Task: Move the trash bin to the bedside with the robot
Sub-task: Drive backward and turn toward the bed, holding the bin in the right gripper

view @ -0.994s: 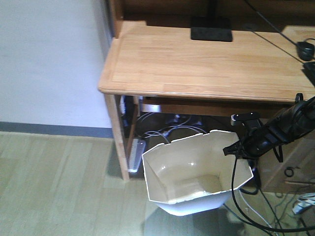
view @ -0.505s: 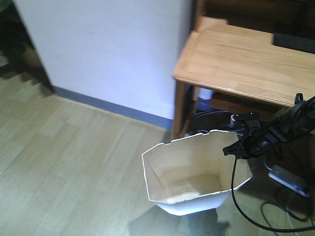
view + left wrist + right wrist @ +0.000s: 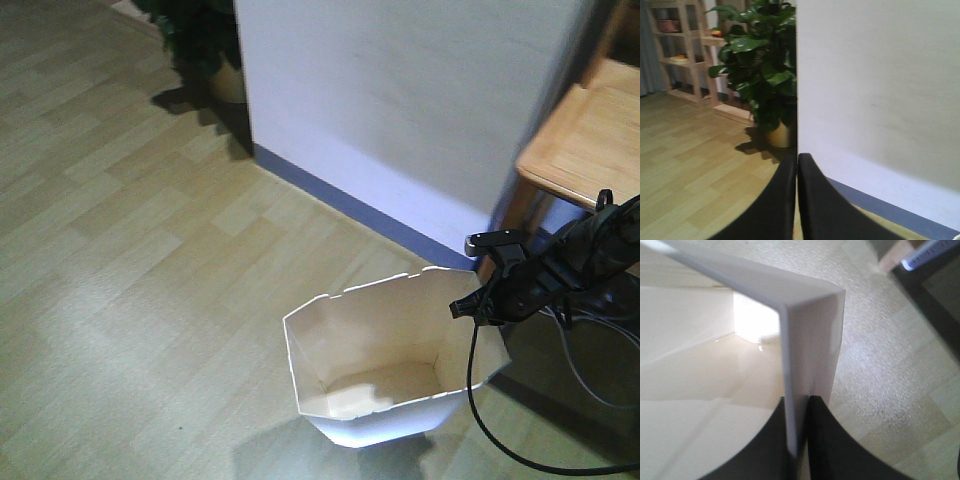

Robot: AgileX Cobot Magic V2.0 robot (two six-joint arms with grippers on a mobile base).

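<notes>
Trash bin (image 3: pixel 380 350): left of and below the right gripper (image 3: pixel 480 303), rim at its fingertips.
Right gripper: clamped on the rim wall.
Left gripper (image 3: pixel 796 165): fully closed, empty; plant (image 3: pixel 765 75) ahead.

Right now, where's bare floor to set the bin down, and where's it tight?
Free: the wooden floor left of the trash bin, bordered by the blue baseboard and the potted plant. Crowded: right of the bin, where the right gripper clamps its rim, with the desk leg and cables behind.
</notes>
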